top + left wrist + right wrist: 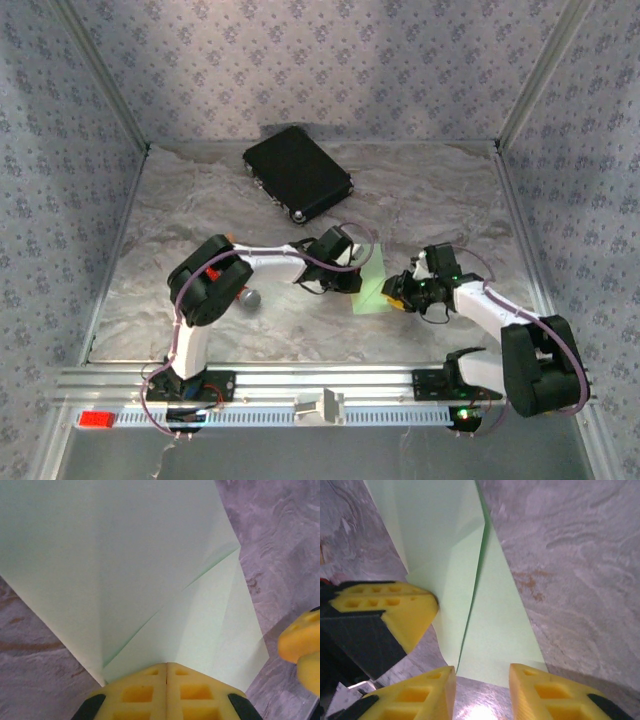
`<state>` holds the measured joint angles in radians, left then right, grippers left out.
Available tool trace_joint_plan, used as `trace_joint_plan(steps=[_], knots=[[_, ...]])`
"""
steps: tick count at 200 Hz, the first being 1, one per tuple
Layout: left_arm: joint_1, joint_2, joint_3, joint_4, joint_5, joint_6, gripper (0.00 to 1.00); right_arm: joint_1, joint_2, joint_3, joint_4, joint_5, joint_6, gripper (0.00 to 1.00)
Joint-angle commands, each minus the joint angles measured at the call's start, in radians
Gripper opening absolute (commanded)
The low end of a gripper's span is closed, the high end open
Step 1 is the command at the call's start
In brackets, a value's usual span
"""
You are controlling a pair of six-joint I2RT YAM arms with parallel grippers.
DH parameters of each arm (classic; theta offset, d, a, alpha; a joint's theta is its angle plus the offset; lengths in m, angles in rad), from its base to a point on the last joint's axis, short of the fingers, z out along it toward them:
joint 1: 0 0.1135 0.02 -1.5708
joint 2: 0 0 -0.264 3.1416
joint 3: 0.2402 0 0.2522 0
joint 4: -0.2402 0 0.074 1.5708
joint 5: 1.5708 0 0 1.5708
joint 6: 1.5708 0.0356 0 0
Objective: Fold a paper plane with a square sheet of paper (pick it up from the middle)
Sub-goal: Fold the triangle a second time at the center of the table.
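On the far left of the slotted aluminium rail at the near edge sits a small red block. The left arm rises from that rail, bends at a bulky black elbow and reaches right over the table, whose surface is glossy and marbled grey with faint brown veins. A small grey rounded object lies just beside the elbow, partly tucked under it. Farther back, left of centre, a black rectangular case lies flat and turned at an angle, well apart from the arms. The left gripper has its yellow, waffle-patterned fingers pressed together on the near left edge of the sheet of paper. The paper is thin, matte and light green, lying near the middle of the table between the two grippers. It is creased, with angled flaps overlapping and a sharp fold line running along it, and it spreads wider away from the clamped edge. In the right wrist view the paper is a narrow strip with a raised centre crease. The right gripper is just right of it. Its yellow fingers stand apart either side of the paper's near end, low over the table, holding nothing. Its white arm runs back to the right base.
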<state>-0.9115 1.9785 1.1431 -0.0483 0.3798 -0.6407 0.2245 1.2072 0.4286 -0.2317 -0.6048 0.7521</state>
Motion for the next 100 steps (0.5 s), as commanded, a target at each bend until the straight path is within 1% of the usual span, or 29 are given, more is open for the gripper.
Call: trace_joint_plan(steps=[1,44,100], knots=[[-0.001,0.028,-0.058,-0.002,-0.009,-0.009,0.01,0.022,-0.012,-0.007,-0.059,0.017,0.004,0.38],[-0.001,0.014,-0.085,0.003,-0.007,-0.008,0.01,0.038,-0.002,-0.001,-0.075,0.054,-0.003,0.44],[-0.004,0.013,-0.082,0.002,0.018,0.001,0.01,0.038,0.058,0.014,-0.016,0.032,-0.003,0.46]])
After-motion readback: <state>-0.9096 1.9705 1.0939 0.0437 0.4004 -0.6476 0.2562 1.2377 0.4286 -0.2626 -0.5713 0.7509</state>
